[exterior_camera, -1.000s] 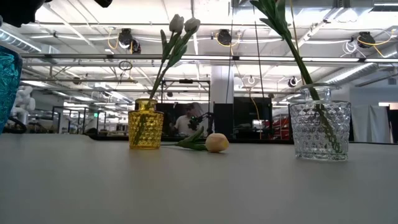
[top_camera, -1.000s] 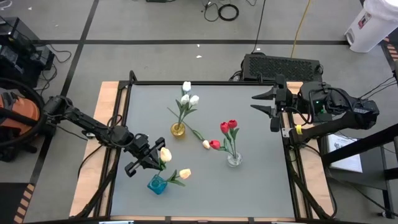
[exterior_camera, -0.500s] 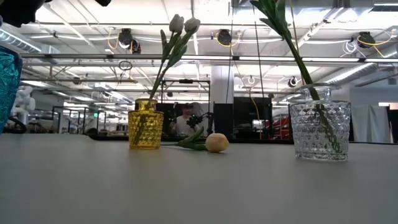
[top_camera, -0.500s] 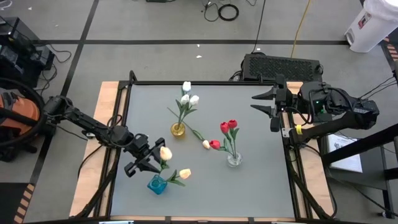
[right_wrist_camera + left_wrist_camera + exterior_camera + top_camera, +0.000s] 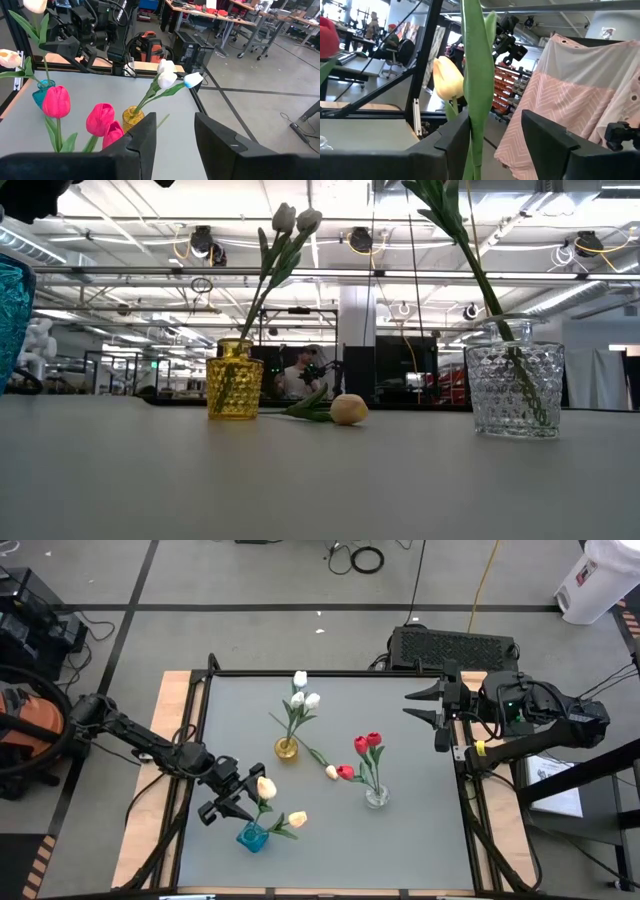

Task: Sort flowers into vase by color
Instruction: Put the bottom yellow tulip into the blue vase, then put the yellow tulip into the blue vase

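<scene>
Left gripper (image 5: pixel 243 800) spread around a yellow tulip's stem above the blue vase (image 5: pixel 252 836).

Seen from above, the blue vase sits at seven o'clock on the table (image 5: pixel 400 820) with two pale yellow tulips (image 5: pixel 266 787); the left wrist view shows the fingers (image 5: pixel 455 142) parted, the green stem between them, grasping nothing. The yellow vase (image 5: pixel 286 748) near centre holds white tulips (image 5: pixel 304 698); the clear vase (image 5: pixel 376 796) at five o'clock holds red tulips (image 5: pixel 367 743). One pale tulip (image 5: pixel 331 772) lies loose between them. The right gripper (image 5: pixel 432 717) waits at three o'clock, jaws partly apart, empty.
</scene>
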{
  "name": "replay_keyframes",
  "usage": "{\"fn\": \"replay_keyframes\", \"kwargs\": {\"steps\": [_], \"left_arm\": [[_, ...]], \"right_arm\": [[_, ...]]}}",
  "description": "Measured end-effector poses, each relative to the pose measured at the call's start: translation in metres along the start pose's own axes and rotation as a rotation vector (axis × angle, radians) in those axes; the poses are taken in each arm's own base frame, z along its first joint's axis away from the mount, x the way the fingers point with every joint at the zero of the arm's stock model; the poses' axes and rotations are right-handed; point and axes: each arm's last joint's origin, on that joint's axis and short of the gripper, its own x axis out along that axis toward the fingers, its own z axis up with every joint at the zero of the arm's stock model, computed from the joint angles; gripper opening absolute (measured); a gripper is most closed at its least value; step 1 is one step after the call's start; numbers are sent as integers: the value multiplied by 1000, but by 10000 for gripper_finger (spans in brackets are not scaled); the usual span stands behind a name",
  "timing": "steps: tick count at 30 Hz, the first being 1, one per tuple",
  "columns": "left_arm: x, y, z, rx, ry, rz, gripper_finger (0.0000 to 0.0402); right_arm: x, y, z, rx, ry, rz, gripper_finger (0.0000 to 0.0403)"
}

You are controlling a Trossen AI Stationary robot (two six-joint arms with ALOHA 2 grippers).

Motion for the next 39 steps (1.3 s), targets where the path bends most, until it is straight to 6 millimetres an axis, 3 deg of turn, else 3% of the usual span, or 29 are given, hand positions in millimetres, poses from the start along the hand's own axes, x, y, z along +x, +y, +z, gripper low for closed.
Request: {"fn": "replay_keyframes", "kwargs": {"steps": [12,26,39], "left_arm": [[2,-8,-12,-33,96,-25,183],[3,-8,-12,-33,95,-6,183],[-10,-15,9,36,-25,108,183]], "right_arm": [[0,0,0,0,0,0,125],[0,0,0,0,-1,0,125],[0,0,0,0,0,0,125]]}}
